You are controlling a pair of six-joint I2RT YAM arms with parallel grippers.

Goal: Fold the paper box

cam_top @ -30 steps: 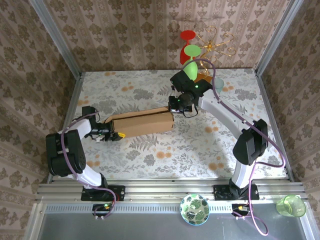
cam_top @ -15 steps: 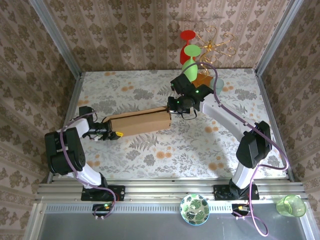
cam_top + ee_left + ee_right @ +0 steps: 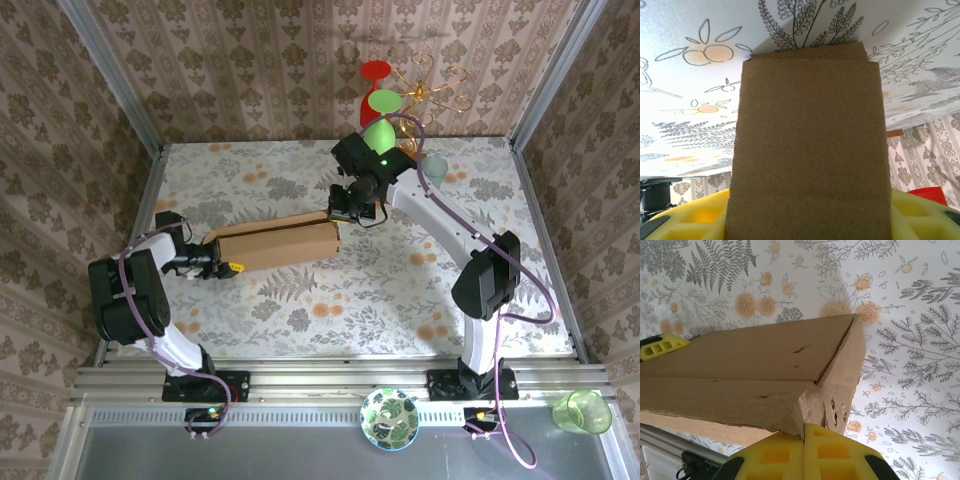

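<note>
The paper box is a long brown cardboard box lying across the left middle of the table. My left gripper holds its left end. In the left wrist view the box runs away from the camera, and the left gripper has a yellow finger against each side of it. My right gripper is at the box's right end. In the right wrist view the right gripper is shut, its tips pressed against the crumpled near corner of the box.
A gold wire stand with red and green cups stands at the back, with a pale cup beside it. A patterned plate and a green cup sit on the front ledge. Walls enclose the table on three sides.
My right gripper has moved left and slightly back, and the box's right end has shifted left with it. The left gripper has kept its place on the left end.
</note>
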